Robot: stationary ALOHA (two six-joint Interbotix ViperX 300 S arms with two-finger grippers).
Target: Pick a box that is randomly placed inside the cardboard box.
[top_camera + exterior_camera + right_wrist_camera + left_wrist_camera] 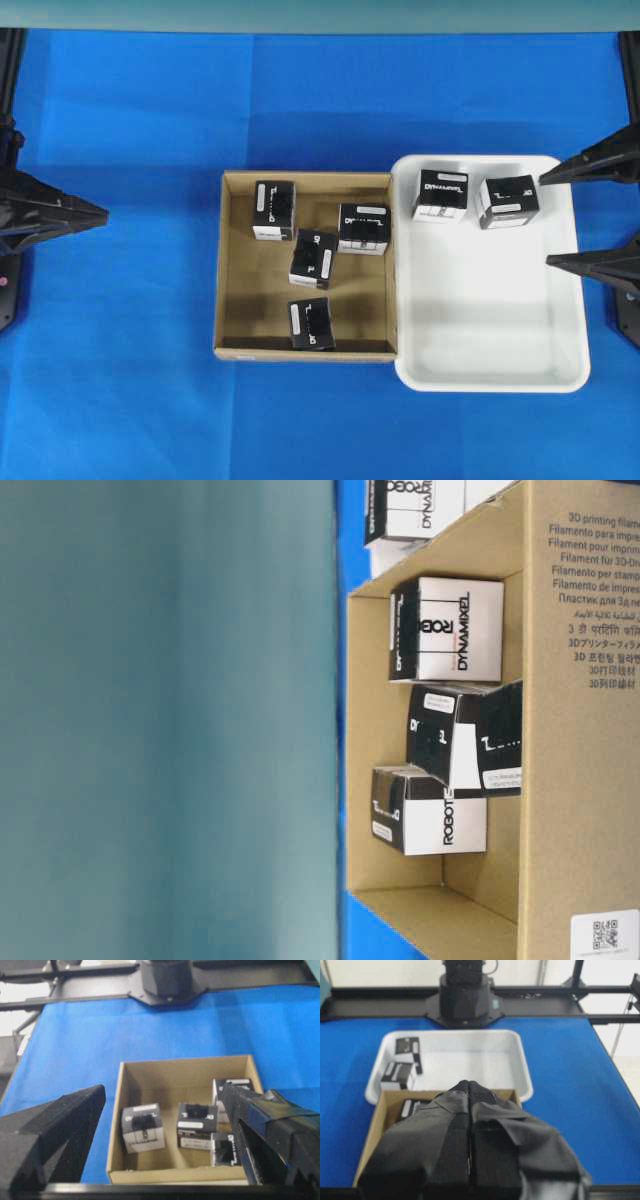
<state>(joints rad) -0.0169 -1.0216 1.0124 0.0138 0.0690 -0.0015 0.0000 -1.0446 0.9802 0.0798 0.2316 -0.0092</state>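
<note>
Four small black boxes (313,258) sit inside the cardboard box (231,270), which rests on the blue cloth (130,380); one lies near the front wall, one in the middle, two toward the back; just beside the cardboard box on its right is the white tray (500,372), holding two more black boxes (441,194) at its far end; left gripper (100,212) waits well left of the cardboard box, fingers pressed together; right gripper (545,220) hangs over the tray's right edge, fingers spread wide, holding nothing

Overhead view straight down on surface (120,400). Table-level view close, turned sideways. Wrist views face each other. All share cardboard box (232,300).
</note>
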